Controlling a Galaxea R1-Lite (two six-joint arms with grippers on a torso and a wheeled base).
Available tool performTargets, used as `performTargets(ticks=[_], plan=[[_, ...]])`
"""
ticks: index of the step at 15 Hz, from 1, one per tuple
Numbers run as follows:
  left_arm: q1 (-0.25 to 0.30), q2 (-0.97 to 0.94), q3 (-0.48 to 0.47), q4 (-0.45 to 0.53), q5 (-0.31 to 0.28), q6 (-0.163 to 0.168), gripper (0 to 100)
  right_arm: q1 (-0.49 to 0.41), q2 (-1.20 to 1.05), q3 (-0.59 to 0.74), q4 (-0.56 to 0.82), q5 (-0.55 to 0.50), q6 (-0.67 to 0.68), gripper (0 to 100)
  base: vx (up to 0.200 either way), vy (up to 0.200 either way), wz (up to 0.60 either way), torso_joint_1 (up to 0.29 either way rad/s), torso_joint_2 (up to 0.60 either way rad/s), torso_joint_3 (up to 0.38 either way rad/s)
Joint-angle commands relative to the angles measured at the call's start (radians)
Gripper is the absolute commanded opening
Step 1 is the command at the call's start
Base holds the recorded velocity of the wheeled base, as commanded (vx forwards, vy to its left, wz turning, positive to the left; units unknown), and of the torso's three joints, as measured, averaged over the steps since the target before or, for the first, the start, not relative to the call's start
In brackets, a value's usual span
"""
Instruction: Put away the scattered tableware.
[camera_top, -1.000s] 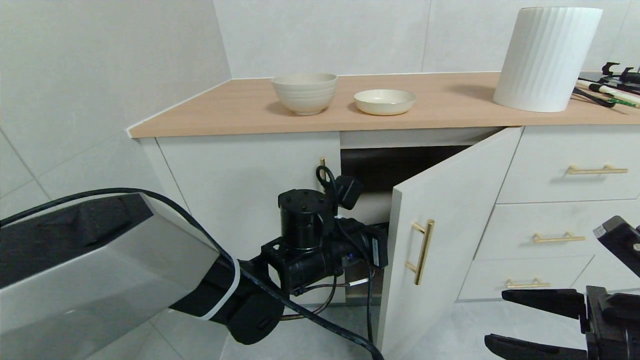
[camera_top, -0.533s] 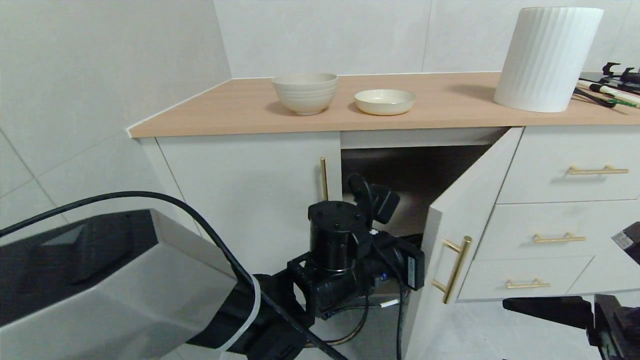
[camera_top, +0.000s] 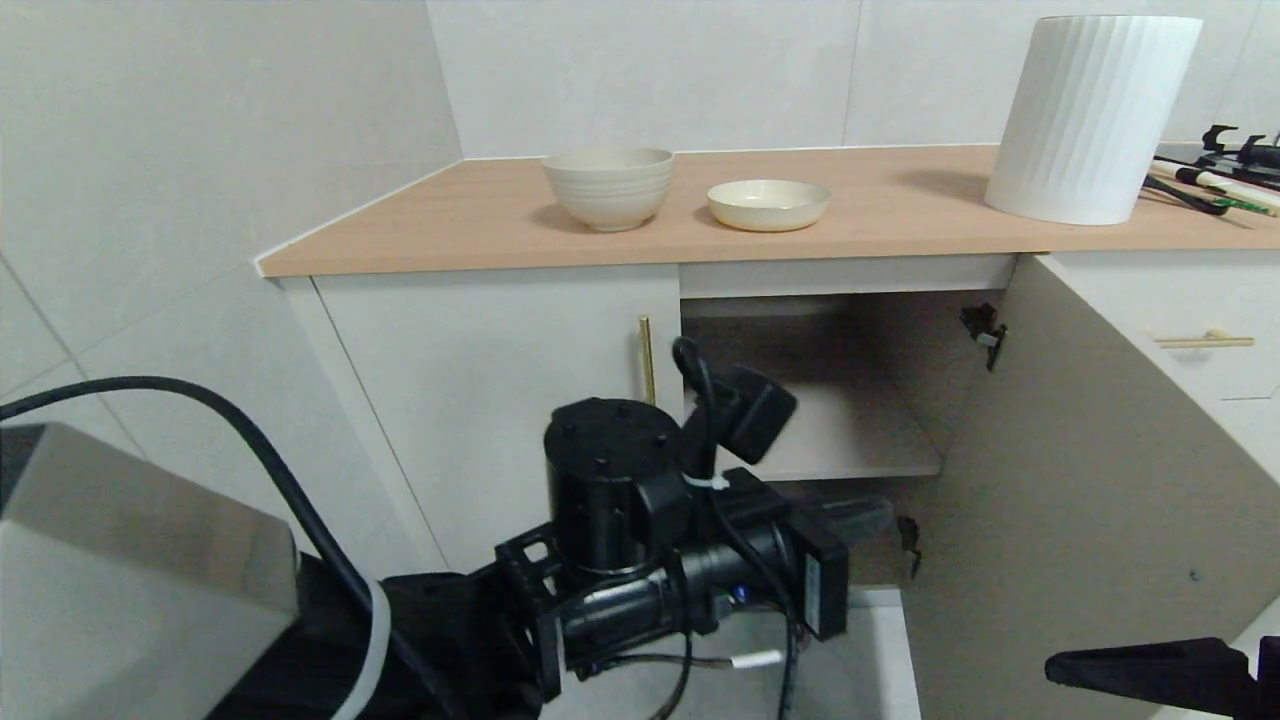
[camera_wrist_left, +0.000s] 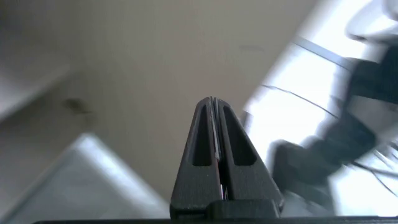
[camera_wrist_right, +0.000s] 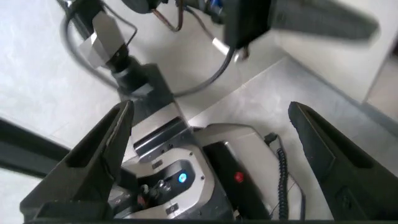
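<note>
The cabinet door (camera_top: 1080, 480) stands wide open at lower right, yet the ribbed bowl (camera_top: 608, 187) and shallow dish (camera_top: 768, 203) still sit on the table (camera_top: 900, 215) at upper centre, both unstowed; the left tool (camera_wrist_left: 213, 109) is pressed together, the right tool (camera_wrist_right: 210, 109) spread apart, holding nothing.

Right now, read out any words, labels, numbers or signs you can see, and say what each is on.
No text can be read.
The ribbed beige ceramic bowl, shallow cream dish and tall white ribbed container show no print.
Any marking on the pens at the wooden counter's right end is too small to read.
</note>
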Motion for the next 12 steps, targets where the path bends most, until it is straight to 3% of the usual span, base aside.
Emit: performTargets(ticks=[1, 4, 5, 6, 8, 10, 12], plan=[[0.112, -0.046, 0.028, 0.004, 0.047, 0.001, 0, -0.007, 0.034, -0.026, 0.001, -0.034, 0.001, 100, 0.0, 0.0, 0.0, 0.0, 0.0, 0.0], [0.255, -0.197, 0.137, 0.024, 0.056, 0.001, 0, -0.014, 0.17, -0.092, -0.009, -0.211, 0.002, 100, 0.0, 0.0, 0.0, 0.0, 0.0, 0.0], [0.331, -0.283, 0.185, 0.068, 0.056, 0.003, 0, -0.015, 0.224, -0.128, -0.009, -0.284, 0.002, 100, 0.0, 0.0, 0.0, 0.0, 0.0, 0.0], [0.368, -0.333, 0.2, 0.111, 0.056, 0.006, 0, -0.015, 0.255, -0.153, -0.009, -0.317, 0.002, 100, 0.0, 0.0, 0.0, 0.0, 0.0, 0.0], [0.492, -0.477, 0.235, 0.285, 0.056, 0.064, 0, -0.027, 0.348, -0.251, -0.006, -0.399, 0.001, 100, 0.0, 0.0, 0.0, 0.0, 0.0, 0.0], [0.552, -0.554, 0.228, 0.392, 0.058, 0.064, 0, -0.049, 0.393, -0.319, -0.004, -0.414, -0.007, 100, 0.0, 0.0, 0.0, 0.0, 0.0, 0.0], [0.577, -0.603, 0.234, 0.447, 0.058, 0.063, 0, -0.056, 0.422, -0.386, 0.01, -0.414, -0.002, 100, 0.0, 0.0, 0.0, 0.0, 0.0, 0.0]])
